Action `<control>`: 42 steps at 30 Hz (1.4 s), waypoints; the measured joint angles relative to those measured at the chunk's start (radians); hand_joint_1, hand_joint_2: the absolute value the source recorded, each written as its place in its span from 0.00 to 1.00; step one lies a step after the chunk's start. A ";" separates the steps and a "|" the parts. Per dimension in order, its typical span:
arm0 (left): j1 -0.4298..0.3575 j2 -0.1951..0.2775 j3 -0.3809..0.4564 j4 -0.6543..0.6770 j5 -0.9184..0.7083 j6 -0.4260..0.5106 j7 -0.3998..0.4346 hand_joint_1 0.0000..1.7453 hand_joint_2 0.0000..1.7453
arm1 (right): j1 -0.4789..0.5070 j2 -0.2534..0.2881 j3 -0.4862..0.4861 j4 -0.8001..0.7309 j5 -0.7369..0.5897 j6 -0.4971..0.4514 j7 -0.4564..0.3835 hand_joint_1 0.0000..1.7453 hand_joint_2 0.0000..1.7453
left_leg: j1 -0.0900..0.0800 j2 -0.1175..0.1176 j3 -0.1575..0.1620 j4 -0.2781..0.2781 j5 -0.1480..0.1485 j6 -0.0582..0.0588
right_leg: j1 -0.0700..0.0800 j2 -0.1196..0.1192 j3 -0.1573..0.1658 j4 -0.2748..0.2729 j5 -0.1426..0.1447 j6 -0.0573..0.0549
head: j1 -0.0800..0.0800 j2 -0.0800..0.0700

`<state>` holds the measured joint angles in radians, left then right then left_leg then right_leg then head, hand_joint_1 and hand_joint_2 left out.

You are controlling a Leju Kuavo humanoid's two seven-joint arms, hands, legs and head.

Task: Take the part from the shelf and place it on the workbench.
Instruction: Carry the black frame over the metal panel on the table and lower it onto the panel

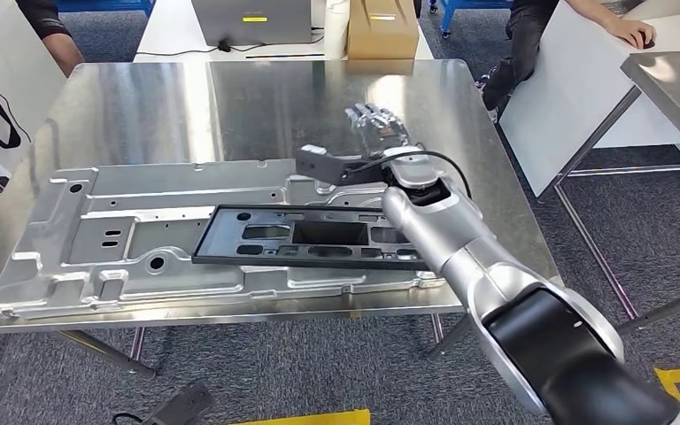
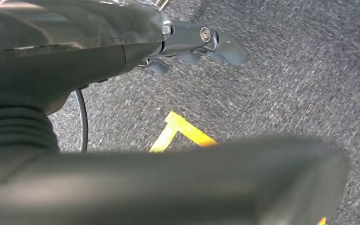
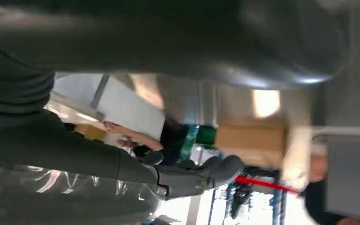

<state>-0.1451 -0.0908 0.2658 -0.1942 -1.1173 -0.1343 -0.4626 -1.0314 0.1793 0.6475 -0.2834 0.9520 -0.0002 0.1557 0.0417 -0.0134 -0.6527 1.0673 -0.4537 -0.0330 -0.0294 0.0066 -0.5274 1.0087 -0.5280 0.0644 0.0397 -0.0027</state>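
Head view has the right arm (image 1: 460,243) crossing over the near right end of the black part (image 1: 305,236), hiding that end; the part, a long flat black frame with cut-out openings, lies on a large stamped silver panel (image 1: 97,243) that rests on the metal workbench (image 1: 257,97). The right hand (image 1: 379,124) reaches past the part over bare bench top, held above the surface with nothing in it, its fingers apart and pointing away from the robot; the glare of the steel makes their exact lie hard to read. Right wrist view is blurred, showing that hand's thumb and dark fingers (image 3: 201,173) extended with nothing between them. Left wrist view shows the left hand (image 2: 192,44) hanging over grey carpet with a yellow floor mark (image 2: 180,131), its fingers loosely extended and empty. A cardboard box (image 1: 381,28) stands beyond the bench.
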 joint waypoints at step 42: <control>-0.029 -0.050 0.045 -0.001 0.092 0.033 0.034 0.00 0.00 | 0.218 0.081 -0.053 -0.625 -0.080 -0.514 -0.383 0.00 0.00 | 0.013 0.016 -0.039 0.131 -0.091 -0.052 | -0.014 0.002 -0.102 0.054 0.054 -0.036 | -0.018 0.000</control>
<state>-0.1744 -0.1412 0.3105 -0.1949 -1.0253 -0.1014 -0.4286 -0.8133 0.2605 0.5949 -0.9088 0.8716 -0.5138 -0.2277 0.0552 0.0024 -0.6915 1.1979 -0.5443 -0.0846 -0.0430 0.0090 -0.6293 1.0622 -0.4736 0.0283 0.0212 -0.0027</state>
